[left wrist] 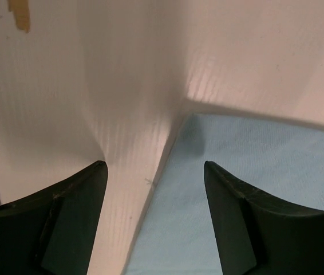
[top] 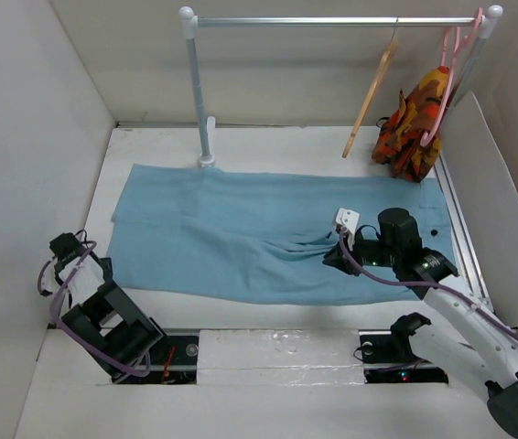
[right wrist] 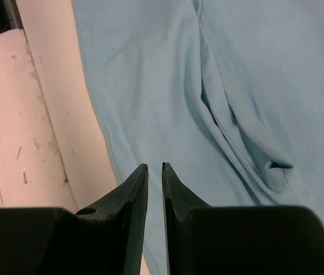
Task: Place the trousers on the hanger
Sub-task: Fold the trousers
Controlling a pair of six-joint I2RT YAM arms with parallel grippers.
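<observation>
**A:** Left gripper, seen from above?

**B:** It is just off the left end of the trousers, which lie spread flat across the table. The right gripper is over their right part. The hanger hangs on the rail, well apart from the cloth.

**A:** And the left wrist camera?

**B:** Fingers wide apart with nothing between them. A trousers corner lies below the right finger, with bare table below the left.

**A:** Right wrist?

**B:** Fingers all but closed, only a thin slit between them. No cloth is visibly gripped. The tips are over the trousers' near edge, beside a fold.
</observation>
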